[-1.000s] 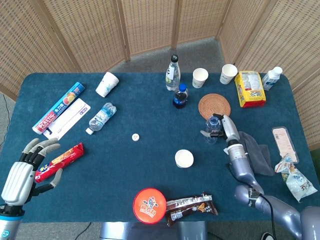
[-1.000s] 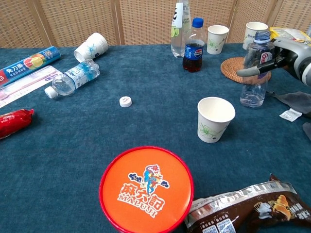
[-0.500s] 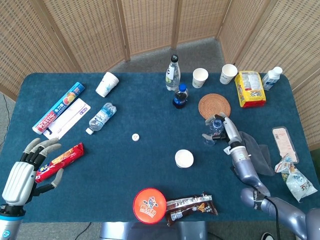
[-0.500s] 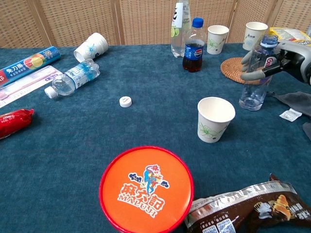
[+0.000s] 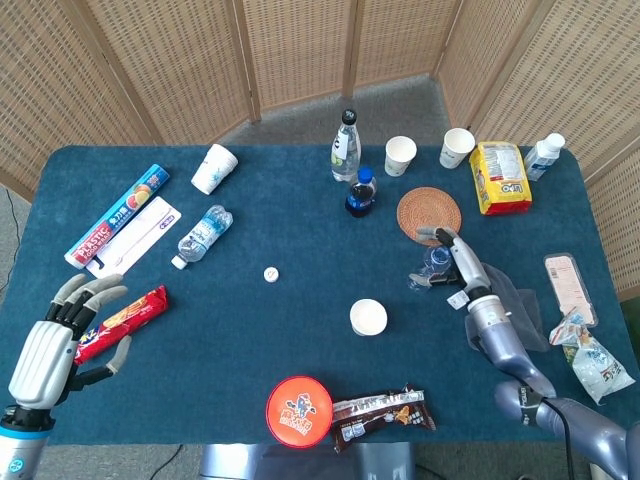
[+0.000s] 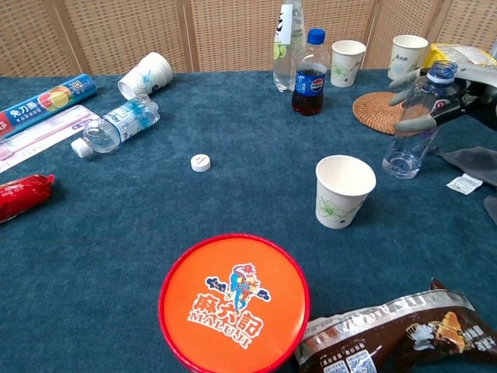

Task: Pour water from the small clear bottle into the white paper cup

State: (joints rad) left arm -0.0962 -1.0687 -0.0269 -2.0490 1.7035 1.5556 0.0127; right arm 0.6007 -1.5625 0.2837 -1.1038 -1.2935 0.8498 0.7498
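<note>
The small clear bottle [image 6: 411, 132], uncapped with a blue neck ring, is gripped near its top by my right hand [image 6: 439, 93]. It stands about upright, away from the white paper cup [image 6: 344, 189]. The cup stands upright and open to the bottle's left and nearer me. In the head view the bottle [image 5: 432, 264] sits in the right hand [image 5: 456, 262], up and right of the cup [image 5: 368, 317]. My left hand [image 5: 55, 335] hovers open at the near left edge, beside a red snack packet [image 5: 120, 320].
A white cap [image 6: 201, 162] lies mid-table. A woven coaster [image 6: 380, 111], cola bottle [image 6: 311, 74] and two cups [image 6: 347, 62] stand behind. An orange lid [image 6: 234, 303] and chocolate wrapper [image 6: 396, 330] lie near me. A grey cloth [image 5: 510, 300] lies under the right forearm.
The right hand has drawn the bottle's neck to the right, so the bottle went from tilted to about upright. The cup and left hand have stayed put.
</note>
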